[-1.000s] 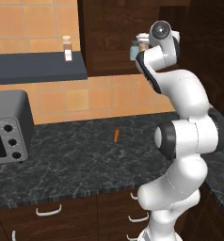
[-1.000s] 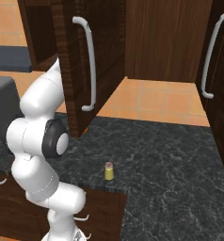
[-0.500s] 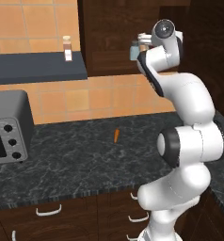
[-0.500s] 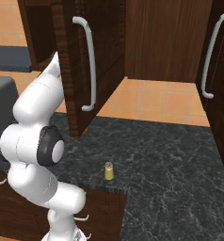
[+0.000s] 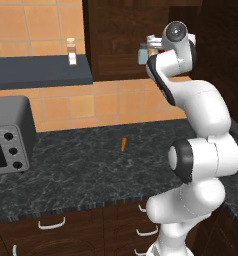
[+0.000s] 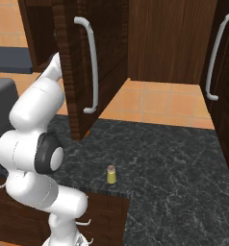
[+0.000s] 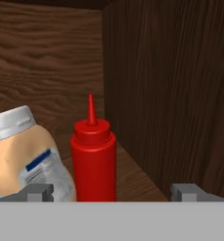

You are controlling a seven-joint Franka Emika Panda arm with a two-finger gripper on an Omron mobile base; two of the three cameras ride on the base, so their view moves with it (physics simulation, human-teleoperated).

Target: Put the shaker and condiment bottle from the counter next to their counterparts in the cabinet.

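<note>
The black marbled counter point(image 5: 91, 165) runs over dark wood drawers. On it lie a small orange carrot-like piece point(image 5: 123, 144) out in the open and a grey toaster oven point(image 5: 6, 137) at the left end. Near its front edge stands the yellow-green shaker point(image 6: 111, 175). The dark-blue wall shelf point(image 5: 38, 72) carries a small clear jar point(image 5: 71, 51). Inside the cabinet, the wooden shelf point(image 7: 132, 176) holds the red condiment bottle point(image 7: 93, 157) upright, just beside a tan bottle point(image 7: 24, 160) with a light cap.
</note>
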